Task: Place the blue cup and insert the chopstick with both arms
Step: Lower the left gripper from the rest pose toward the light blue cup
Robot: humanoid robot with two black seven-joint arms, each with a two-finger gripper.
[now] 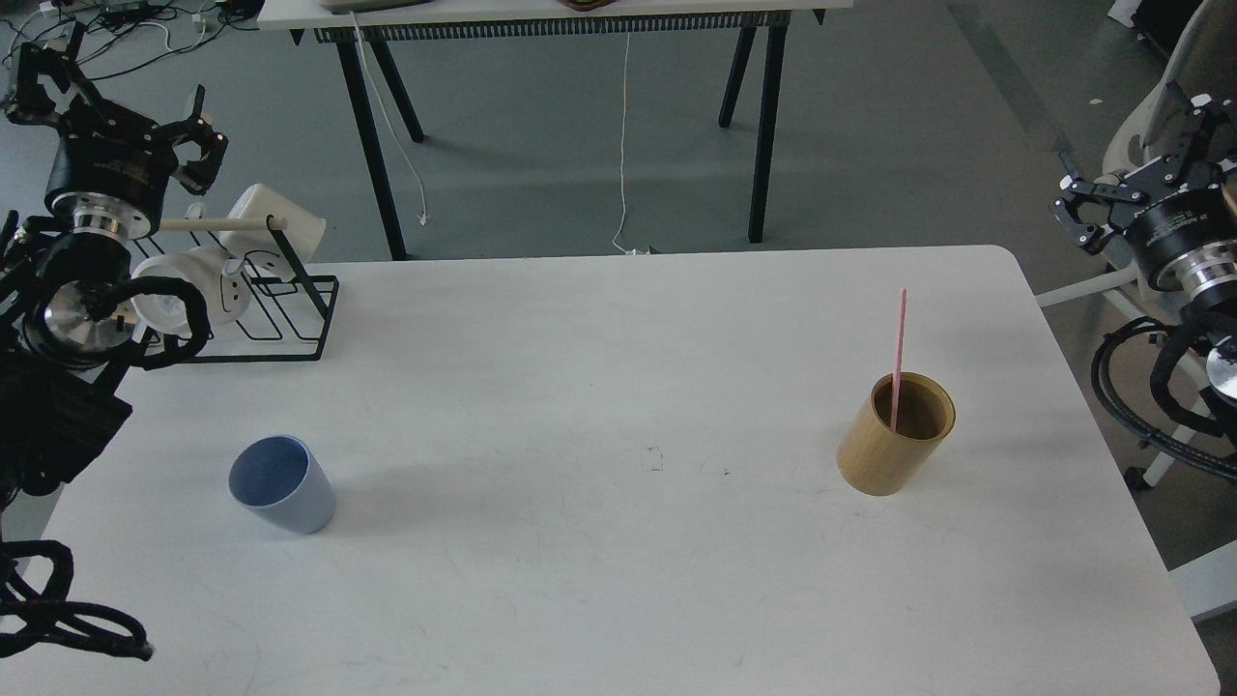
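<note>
White table (618, 580) fills the lower view; nearest thing on it is the blue cup (281, 497), front left, upright, rim toward camera, darker blue inside, nothing in it, nothing touching it; farther right and well apart from it stands a tan wooden cylinder (896, 434), open top, upright; the chopstick (899, 360), thin and pink, stands in that cylinder, lower end inside, upper end sticking well above the rim, leaning only slightly; so chopstick is in the wooden cylinder, not in the blue cup; back left on the table a black wire rack (280, 319) with a pale wooden rod (217, 224) across its top, white mugs (280, 220) hanging or resting on it; left arm comes in at the left edge, cables looped low; left gripper (116, 97) raised above and beside the rack, clear of the table, prongs spread apart, grasping nothing; right arm at the right edge, off the table side; right gripper (1145, 159) held up near a pale chair, prongs splayed wide, empty; both grippers well apart from cup and chopstick; behind the table grey floor, a second table (580, 14) with black legs and a white cord hanging down
</note>
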